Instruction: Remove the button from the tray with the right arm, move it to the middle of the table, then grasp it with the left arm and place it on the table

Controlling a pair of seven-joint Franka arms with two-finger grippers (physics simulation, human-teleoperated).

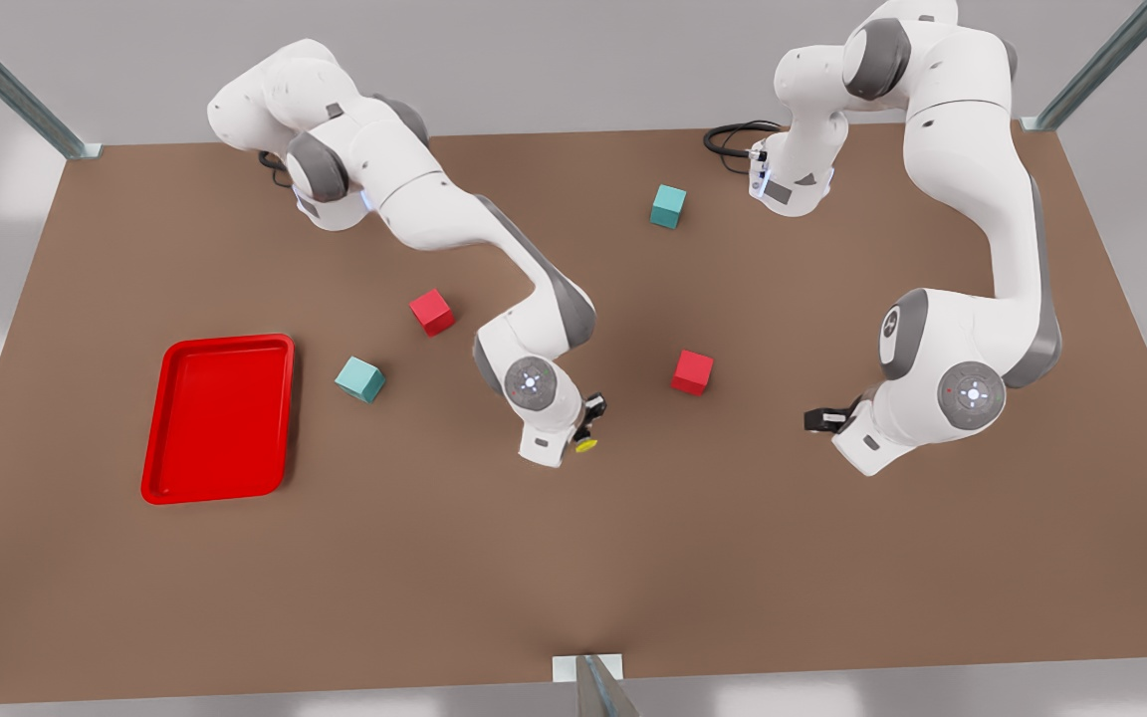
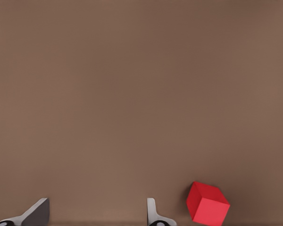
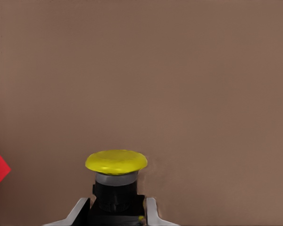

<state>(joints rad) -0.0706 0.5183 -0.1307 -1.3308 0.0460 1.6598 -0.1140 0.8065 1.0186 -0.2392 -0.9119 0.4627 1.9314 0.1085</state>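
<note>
Nearest the left edge of the table (image 1: 115, 597), as the front view has it, the tray (image 1: 219, 417) lies bare, with the button already out of it. A teal cube (image 1: 360, 378) sits just beside the tray's inner rim, and a red cube (image 1: 431, 311) a little farther in.

Toward the middle of the table the right gripper (image 1: 588, 426) pinches the button (image 1: 587, 445) by its black body, yellow cap pointing away from the wrist; the right wrist view shows both fingers (image 3: 152, 212) pressed against the body low down, near the base. I judge that grip to be shallow: if the left arm nudges the cap while closing in, the button could pivot or slip out and drop to the table before the exchange is made.

Next along, a second red cube (image 1: 692, 371) stands between the two arms, and a second teal cube (image 1: 668, 206) lies near the far edge. The red one sits close to the left gripper's fingers in its wrist view, so a straight reach toward the button risks knocking it.

Toward the right edge, the left gripper (image 1: 816, 419) waits with fingers (image 2: 153, 213) spread, aimed inward. The button's upper body is left uncovered by the right fingers, leaving more to grasp than the cap; closing on that rounded cap could squeeze it loose
</note>
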